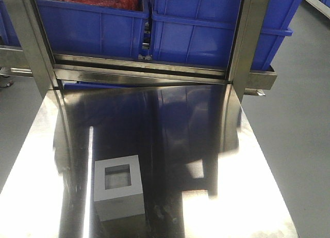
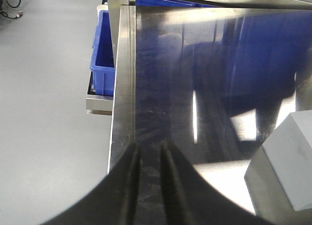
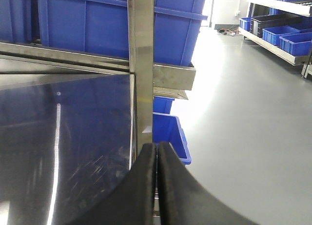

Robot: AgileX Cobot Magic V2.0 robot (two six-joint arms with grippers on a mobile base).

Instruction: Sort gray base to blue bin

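Overhead glare streaks the mirror-like steel table (image 1: pixel 258 196); focus slightly soft.

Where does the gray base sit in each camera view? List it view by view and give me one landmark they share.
Exterior front-facing: the gray base stands low and left of centre on the steel tabletop, recess facing up.
Left wrist-mounted: the gray base is at the lower right edge, partly cut off.
Right wrist-mounted: not in it.
Shared landmark: the reflective steel tabletop, seen in all three.

A shiny steel table (image 1: pixel 247 196) stands on gray floor (image 1: pixel 304 119), 2 steel posts (image 1: pixel 247 36) at its far edge
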